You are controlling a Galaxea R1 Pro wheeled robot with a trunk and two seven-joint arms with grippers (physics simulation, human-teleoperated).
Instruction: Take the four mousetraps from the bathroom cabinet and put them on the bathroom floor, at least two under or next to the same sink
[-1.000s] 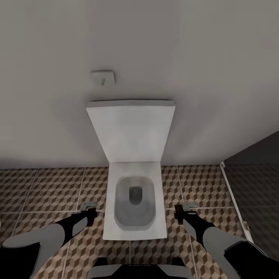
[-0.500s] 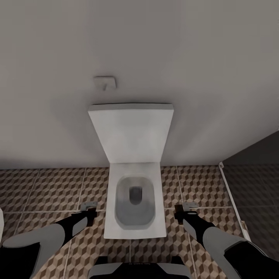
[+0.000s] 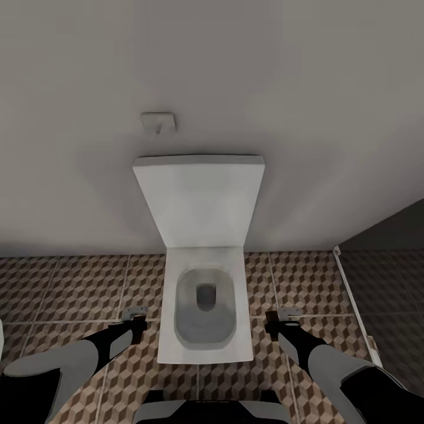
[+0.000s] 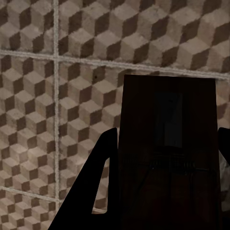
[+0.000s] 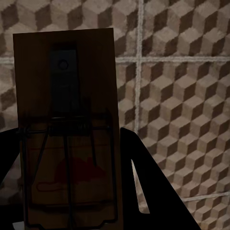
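1. Compared with a second ago, the whole head view is sitting a little differently: the toilet [image 3: 203, 259] and the small wall plate [image 3: 158, 122] are appearing slightly lower, which reads as the camera moving, while both arms are keeping their places at the lower edge.

2. Head view: the left gripper [image 3: 134, 314] is hanging at lower left of the toilet and the right gripper [image 3: 284, 316] at lower right, both over the patterned floor [image 3: 76, 288]. A grey shower floor [image 3: 388, 294] is showing at the right edge.

3. Left wrist view: the left jaws are pinching a dark mousetrap [image 4: 167, 158], which is covering the lower right of the frame above the tiles [image 4: 57, 96].

4. Right wrist view: the right jaws are clamping a second mousetrap [image 5: 67, 129], its wire bar and red mark facing the camera at left of the frame.

5. Judging risk: the sink is not showing here, so releasing now would probably be leaving both traps beside the toilet instead. Drifting rightward could also be putting one onto the shower floor, a different surface.
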